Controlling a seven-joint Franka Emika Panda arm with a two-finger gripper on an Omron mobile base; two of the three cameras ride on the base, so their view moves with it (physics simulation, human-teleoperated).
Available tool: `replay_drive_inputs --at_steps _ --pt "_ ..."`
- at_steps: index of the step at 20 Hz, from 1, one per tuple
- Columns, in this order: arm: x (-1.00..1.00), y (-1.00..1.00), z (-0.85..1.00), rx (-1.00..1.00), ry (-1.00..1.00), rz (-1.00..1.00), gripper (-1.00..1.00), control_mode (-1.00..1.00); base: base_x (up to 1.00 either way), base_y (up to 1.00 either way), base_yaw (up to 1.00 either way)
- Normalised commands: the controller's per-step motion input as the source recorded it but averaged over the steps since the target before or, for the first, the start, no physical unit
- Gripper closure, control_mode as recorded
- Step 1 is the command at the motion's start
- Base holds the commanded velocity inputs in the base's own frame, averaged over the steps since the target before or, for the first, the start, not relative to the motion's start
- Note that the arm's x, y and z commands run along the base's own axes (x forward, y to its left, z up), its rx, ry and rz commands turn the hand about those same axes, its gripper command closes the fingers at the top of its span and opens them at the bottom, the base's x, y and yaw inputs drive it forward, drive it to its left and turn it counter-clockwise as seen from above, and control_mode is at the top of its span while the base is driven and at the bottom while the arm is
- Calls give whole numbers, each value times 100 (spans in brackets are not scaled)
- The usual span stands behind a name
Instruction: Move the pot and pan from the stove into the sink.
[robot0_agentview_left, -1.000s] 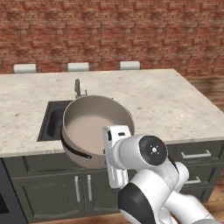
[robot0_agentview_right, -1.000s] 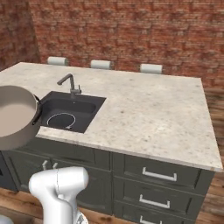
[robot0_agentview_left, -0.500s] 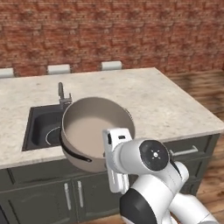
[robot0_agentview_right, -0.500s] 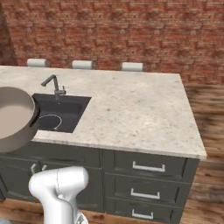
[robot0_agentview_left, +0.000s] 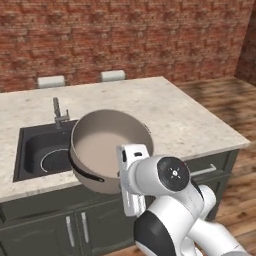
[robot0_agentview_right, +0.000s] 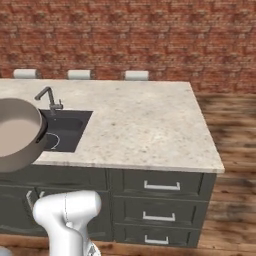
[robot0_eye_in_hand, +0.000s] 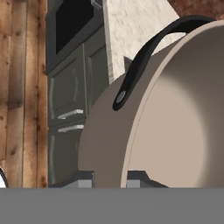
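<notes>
Beige-tan matte: the pot (robot0_agentview_left: 107, 145), wide and deep, held up in the air and tilted so its mouth faces up and toward the cameras.
Pot handle: a thin dark curved handle (robot0_eye_in_hand: 144, 57) arches off the side wall near the rim; in the left base view another dark handle runs along the lower left of the body.
Pot position: over the front edge of the countertop (robot0_agentview_left: 170, 117), partly above the right part of the sink (robot0_agentview_left: 42, 150), not resting on anything.
Gripper: the gripper (robot0_eye_in_hand: 108, 180) is closed narrow on the pot's rim, one fingertip on the outer wall and one on the inside, as the hand view shows.
Arm: the white arm (robot0_agentview_left: 165, 195) rises in front of the cabinets, just below and right of the pot.
Sink: dark grey basin set in the speckled stone, with a pale ring marked on its floor.
Faucet: small grey metal faucet (robot0_agentview_right: 49, 99) at the back rim of the basin.
Cabinets: dark grey doors and drawers (robot0_agentview_right: 160, 200) with metal pulls under the counter.
Surroundings: red brick wall (robot0_agentview_right: 130, 37) behind the island, wooden floor (robot0_agentview_right: 235, 165) to the right.
</notes>
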Motion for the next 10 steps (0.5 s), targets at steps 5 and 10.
replay_drive_inputs --at_steps 5,10 --pt "0 0 0 0 0 0 100 100 0 87 -1" --pt "0 0 0 0 0 0 100 100 0 40 -3"
